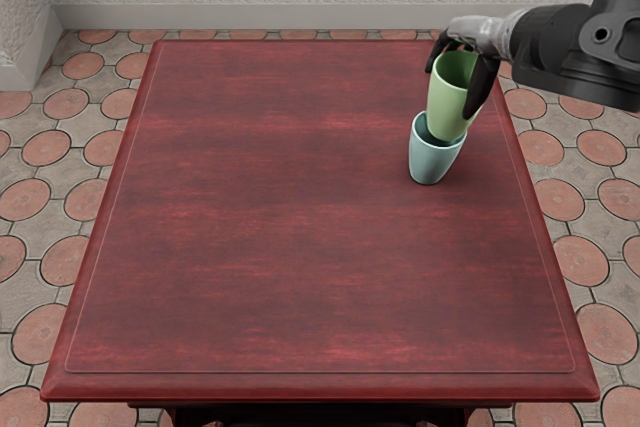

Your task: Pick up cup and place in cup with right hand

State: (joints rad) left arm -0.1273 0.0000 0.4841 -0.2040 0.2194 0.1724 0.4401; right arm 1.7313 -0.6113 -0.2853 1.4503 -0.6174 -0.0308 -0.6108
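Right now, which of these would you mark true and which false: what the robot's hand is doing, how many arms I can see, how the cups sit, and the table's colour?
1. The right hand is holding the green cup. True.
2. Two robot arms are in the picture. False: only the right arm shows.
3. The green cup's lower end is at the mouth of the pale blue cup. True.
4. The pale blue cup lies on its side. False: it stands upright on the table.
5. The table is dark red. True.
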